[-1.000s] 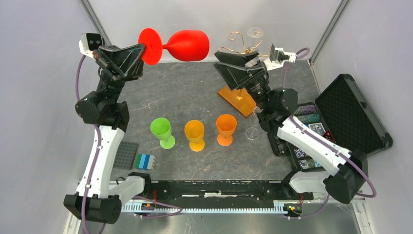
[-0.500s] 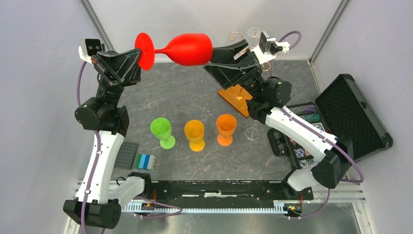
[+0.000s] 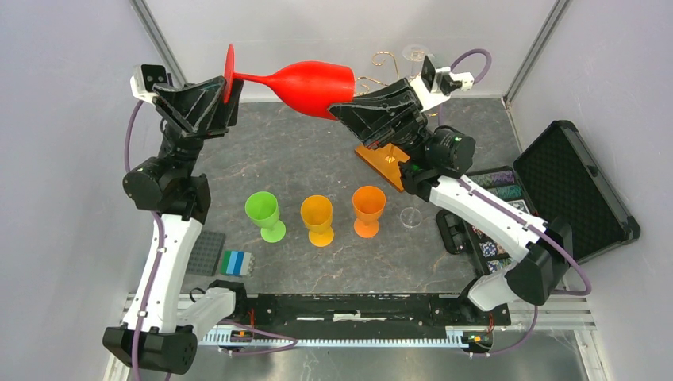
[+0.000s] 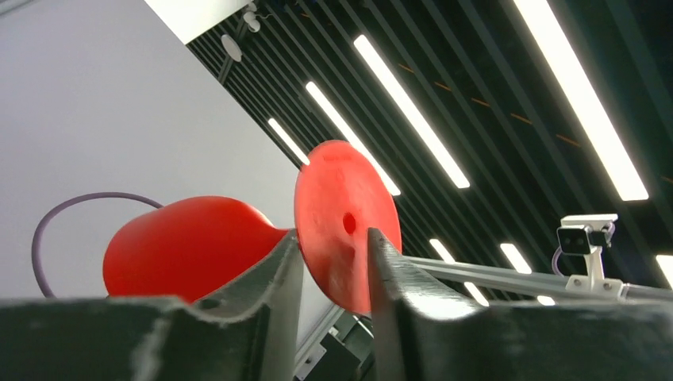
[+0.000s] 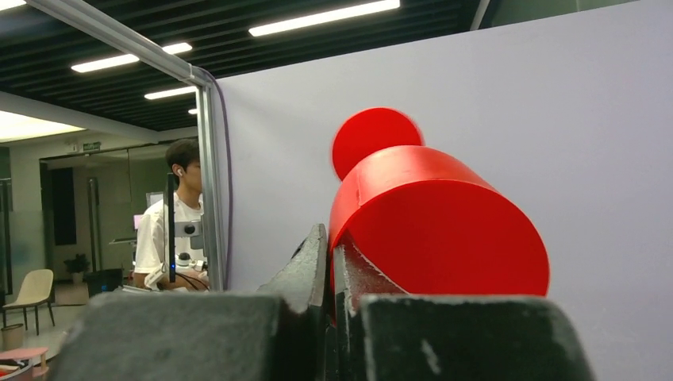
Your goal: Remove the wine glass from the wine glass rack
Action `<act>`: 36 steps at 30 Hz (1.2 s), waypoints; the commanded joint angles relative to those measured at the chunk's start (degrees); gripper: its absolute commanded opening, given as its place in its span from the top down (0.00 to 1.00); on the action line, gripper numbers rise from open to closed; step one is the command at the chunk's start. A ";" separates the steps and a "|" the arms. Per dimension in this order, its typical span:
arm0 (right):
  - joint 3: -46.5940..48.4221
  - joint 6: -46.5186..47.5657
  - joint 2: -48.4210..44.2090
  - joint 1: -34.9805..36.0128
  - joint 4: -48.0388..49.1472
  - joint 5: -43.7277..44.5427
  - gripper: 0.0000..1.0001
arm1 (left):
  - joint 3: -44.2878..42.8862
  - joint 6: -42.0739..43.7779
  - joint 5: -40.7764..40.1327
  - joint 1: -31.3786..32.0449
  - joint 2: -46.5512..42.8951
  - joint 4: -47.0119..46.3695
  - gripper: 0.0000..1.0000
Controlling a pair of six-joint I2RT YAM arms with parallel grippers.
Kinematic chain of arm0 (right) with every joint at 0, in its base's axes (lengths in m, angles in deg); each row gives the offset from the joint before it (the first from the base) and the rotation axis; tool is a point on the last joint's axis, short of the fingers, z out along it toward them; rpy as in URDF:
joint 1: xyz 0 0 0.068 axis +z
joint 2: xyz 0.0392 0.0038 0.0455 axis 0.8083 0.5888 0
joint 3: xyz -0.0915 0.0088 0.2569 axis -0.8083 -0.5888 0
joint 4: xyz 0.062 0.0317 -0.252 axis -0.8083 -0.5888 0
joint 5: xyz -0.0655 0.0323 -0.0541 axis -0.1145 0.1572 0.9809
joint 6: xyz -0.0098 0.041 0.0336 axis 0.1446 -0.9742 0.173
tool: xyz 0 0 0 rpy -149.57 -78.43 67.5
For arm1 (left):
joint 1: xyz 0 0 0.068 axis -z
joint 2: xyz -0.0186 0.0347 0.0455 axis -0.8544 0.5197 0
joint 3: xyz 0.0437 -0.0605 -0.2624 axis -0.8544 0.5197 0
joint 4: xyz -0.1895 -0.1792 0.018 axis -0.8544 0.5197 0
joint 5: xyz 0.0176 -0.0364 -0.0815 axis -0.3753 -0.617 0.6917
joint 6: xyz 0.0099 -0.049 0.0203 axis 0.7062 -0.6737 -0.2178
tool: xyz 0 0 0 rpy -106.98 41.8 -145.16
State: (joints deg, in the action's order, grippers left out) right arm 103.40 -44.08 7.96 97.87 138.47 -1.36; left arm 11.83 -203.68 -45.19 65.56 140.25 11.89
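A big red wine glass [image 3: 313, 82] hangs on its side high over the back of the table, between both arms. My right gripper [image 3: 343, 109] is shut on the rim of its bowl [image 5: 444, 222], one finger inside and one outside. My left gripper [image 3: 228, 87] stands open around the round foot [image 4: 345, 214], with a gap showing beside the disc. The wine glass rack [image 3: 385, 59], thin gold wire on an amber base [image 3: 393, 171], stands behind and under the right arm.
Green [image 3: 264, 214], yellow [image 3: 317, 219] and orange [image 3: 368, 209] goblets stand in a row mid-table. A clear glass [image 3: 415, 53] sits at the rack's top. An open black case [image 3: 573, 186] and a chip tray [image 3: 500, 190] lie right; a grey plate [image 3: 206, 252] lies left.
The right gripper reached the glass's bowl and shut on its rim. The left jaws parted from the foot. The glass tipped bowl-up a little.
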 commanded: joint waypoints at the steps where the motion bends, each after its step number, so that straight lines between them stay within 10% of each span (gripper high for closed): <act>1: 0.75 2.80 -1.13 -0.03 2.17 0.35 1.00 | -0.35 6.61 1.00 -0.01 -0.13 0.15 0.49; 10: -4.67 18.33 -8.54 -0.01 -15.05 8.77 1.00 | 5.50 22.38 4.11 -0.06 0.09 6.17 0.11; 14: -1.29 26.75 -9.21 0.82 -29.86 13.64 1.00 | 3.29 48.33 11.11 -0.47 0.63 23.78 0.00; 23: 8.07 45.95 -5.98 4.45 -63.61 32.40 1.00 | -1.79 85.90 -11.40 -0.55 -3.31 70.58 0.00; 36: 23.05 62.95 10.84 9.58 -96.81 42.12 1.00 | 0.09 93.44 -17.73 -0.48 -4.71 78.22 0.00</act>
State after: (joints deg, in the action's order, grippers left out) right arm 119.11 11.57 14.28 106.40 55.15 35.25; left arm 11.96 -114.88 -61.49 65.41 136.14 88.92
